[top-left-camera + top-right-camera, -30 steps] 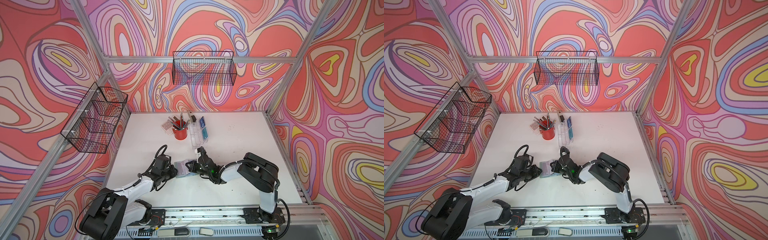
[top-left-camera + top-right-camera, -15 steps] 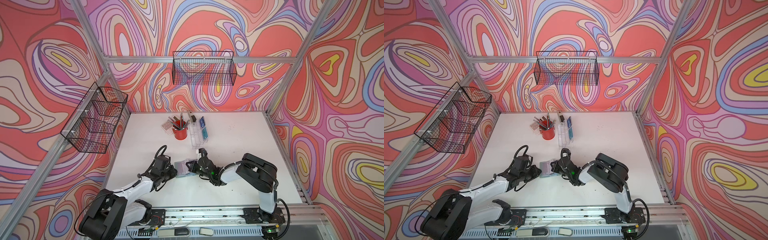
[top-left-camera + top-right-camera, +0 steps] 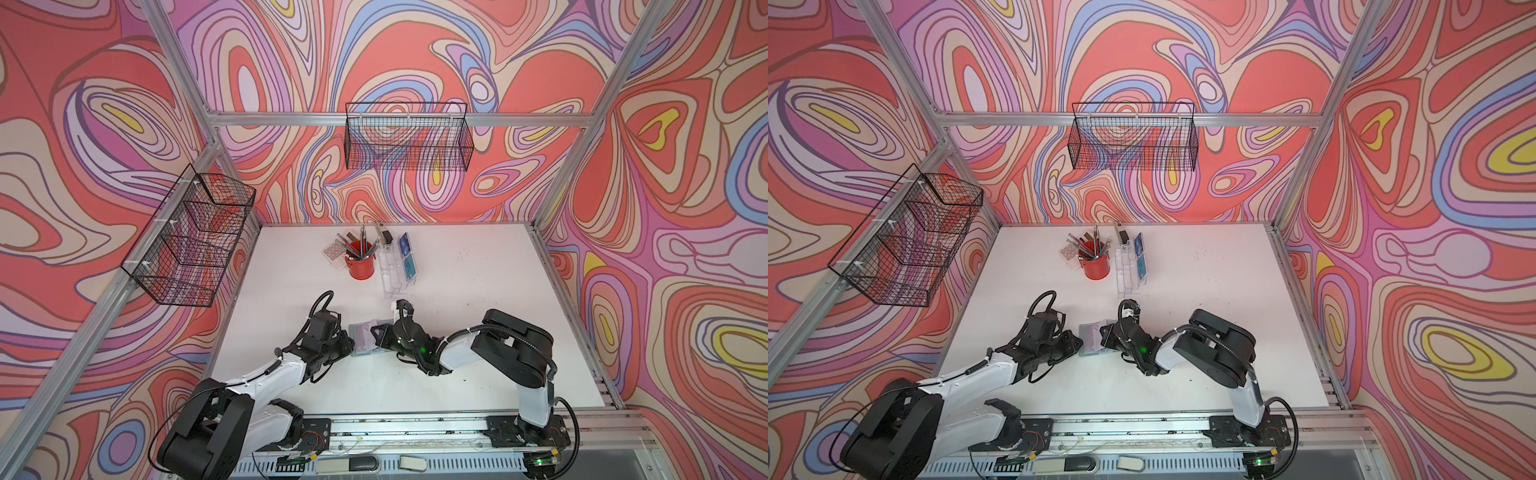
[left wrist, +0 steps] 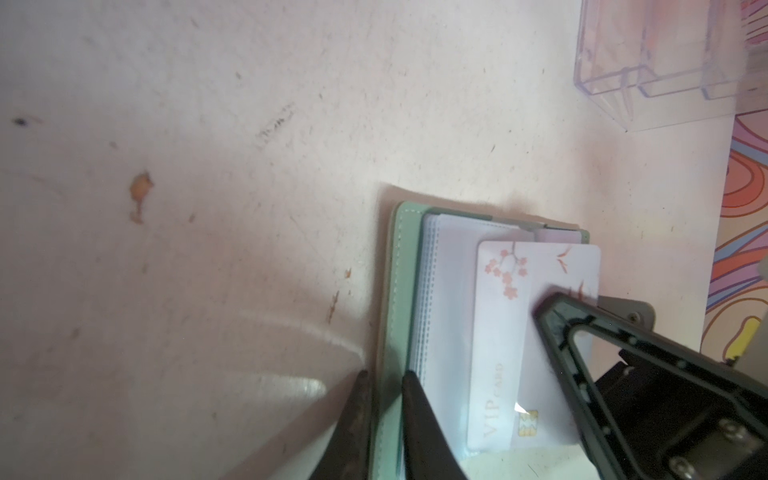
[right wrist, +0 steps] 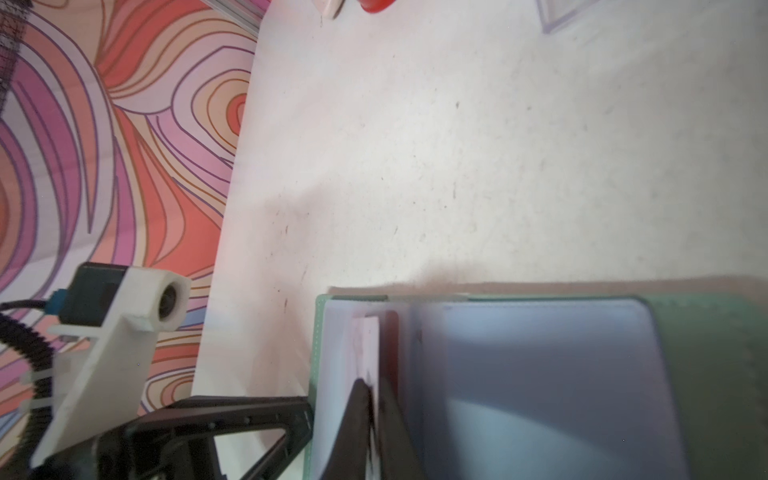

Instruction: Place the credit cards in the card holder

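- A sage-green, leather-like booklet card holder (image 4: 405,257) lies open on the white tabletop (image 3: 478,332). It is well apart from the red metal pen cup (image 3: 360,268), on the side nearer the arms' bases.
- The left gripper (image 4: 386,374) is almost closed, its two fingers pinching the holder's outer green cover edge to pin it in place.
- A pale pinkish plastic credit card with a blossom print and "VIP" lettering (image 4: 557,266) lies on the holder's clear plastic sleeves (image 4: 453,270). One side seems tucked under a sleeve, and the rest is out.
- The right gripper (image 5: 372,386) has its jaws nearly together on either side of that card's free edge. I cannot tell whether they actually bite it.
- A blue card (image 3: 404,246) and a teal card (image 3: 410,266) stand in the clear tiered acrylic stand (image 3: 392,278) just beside the cup.
- What could go wrong, to my eye:
  - If the right jaws slacken before the card is seated, it may be left half out.
  - A slanted push could snag the sleeve mouth and buckle the film.
  - A push stronger than the left pinch could drag the whole holder along the table.
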